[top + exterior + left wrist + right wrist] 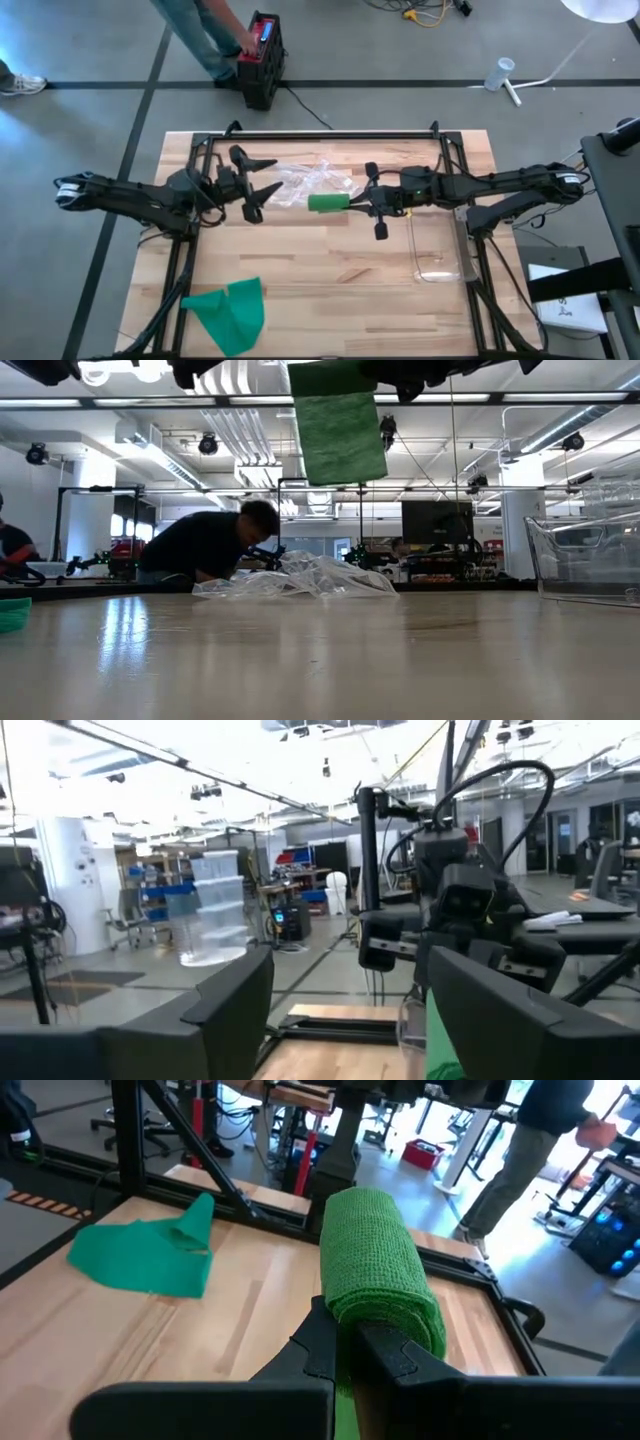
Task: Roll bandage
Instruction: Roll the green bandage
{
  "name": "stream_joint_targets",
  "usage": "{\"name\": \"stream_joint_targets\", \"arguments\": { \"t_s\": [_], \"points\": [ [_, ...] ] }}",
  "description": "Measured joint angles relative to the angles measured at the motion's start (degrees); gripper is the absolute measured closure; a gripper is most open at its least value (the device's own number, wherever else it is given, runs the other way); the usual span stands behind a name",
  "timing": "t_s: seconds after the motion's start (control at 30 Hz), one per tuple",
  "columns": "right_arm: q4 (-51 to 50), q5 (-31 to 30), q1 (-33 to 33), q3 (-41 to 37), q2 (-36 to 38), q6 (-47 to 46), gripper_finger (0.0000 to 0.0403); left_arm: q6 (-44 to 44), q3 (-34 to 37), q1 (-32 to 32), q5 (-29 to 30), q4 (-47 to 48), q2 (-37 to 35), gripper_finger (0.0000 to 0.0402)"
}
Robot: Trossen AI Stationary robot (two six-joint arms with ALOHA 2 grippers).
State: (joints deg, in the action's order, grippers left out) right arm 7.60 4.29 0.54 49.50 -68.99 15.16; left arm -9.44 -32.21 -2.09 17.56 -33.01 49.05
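the right gripper is clamped on the rolled green bandage, holding it in the air above the desk centre. the left gripper hangs just left of the roll with its fingers spread wide, gripping nothing. a loose green bandage lies at the near left.

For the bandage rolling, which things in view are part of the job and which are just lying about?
Part of the job:
- rolled green mesh bandage, clamped in the shut right gripper above the table
- open left gripper, facing the roll

Lying about:
- loose green cloth at the table's near edge
- crumpled clear plastic wrapper
- clear plastic container
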Motion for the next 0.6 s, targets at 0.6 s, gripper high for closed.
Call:
{"name": "stream_joint_targets", "arguments": {
  "t_s": [0.6],
  "points": [
    [2.0,0.2,0.3,0.0,-1.2,6.9,0.04,6.7,-0.3,0.1,-7.6,2.3,4.5,0.0147]
  ]
}}
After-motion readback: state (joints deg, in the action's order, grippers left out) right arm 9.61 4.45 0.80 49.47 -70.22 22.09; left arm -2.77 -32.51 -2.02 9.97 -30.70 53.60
